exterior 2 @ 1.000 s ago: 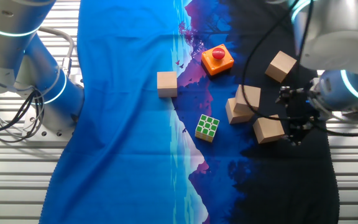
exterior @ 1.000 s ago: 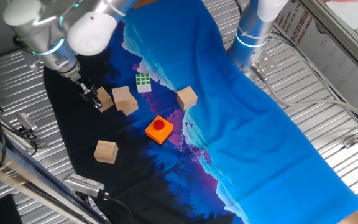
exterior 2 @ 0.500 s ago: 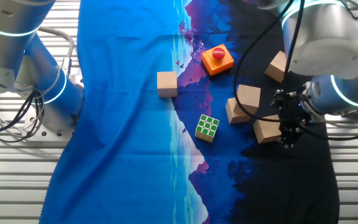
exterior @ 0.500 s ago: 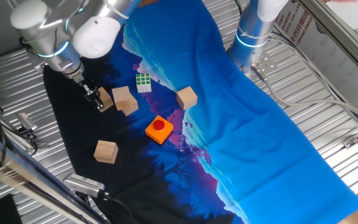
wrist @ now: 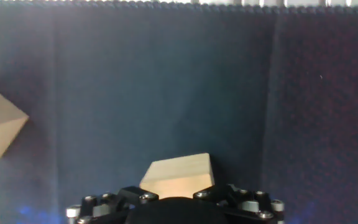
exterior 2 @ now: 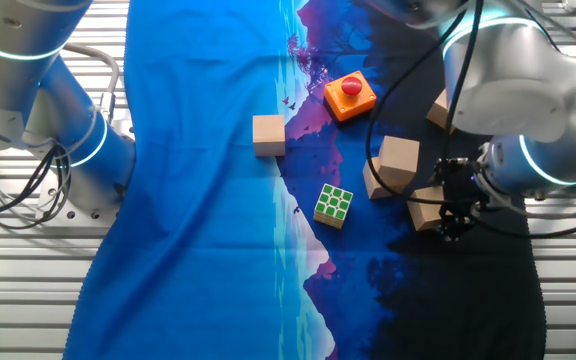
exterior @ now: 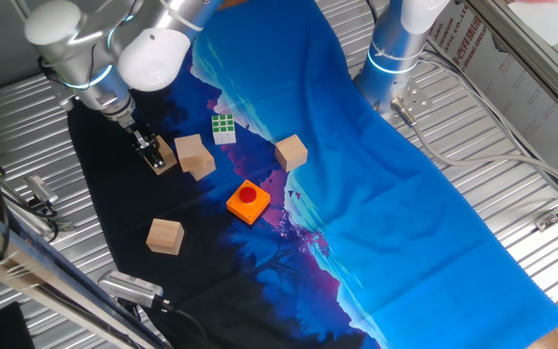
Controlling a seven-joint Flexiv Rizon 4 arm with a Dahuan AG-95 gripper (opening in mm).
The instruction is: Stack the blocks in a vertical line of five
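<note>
The black two-finger gripper [exterior: 150, 152] is down at the dark end of the blue-and-black printed cloth [exterior: 386, 194], right at a plain tan wooden cube [exterior 2: 426, 208]. In the hand view that cube [wrist: 179, 176] sits just in front of the gripper body, but whether the fingers are pinching it or only beside it I cannot tell.

Just beside it a stack of two wooden cubes [exterior: 195, 155] stands, one on top of the other, the upper one turned a little off the lower. Another wooden cube [exterior: 165, 236] lies well apart near the cloth's edge, and a fifth wooden cube [exterior: 292, 152] rests alone where the cloth turns blue.

A small green-and-white puzzle cube [exterior: 223, 128] sits near the stack, and a flat orange square with a red round button [exterior: 248, 201] lies between the stack and the lone blue-side cube
</note>
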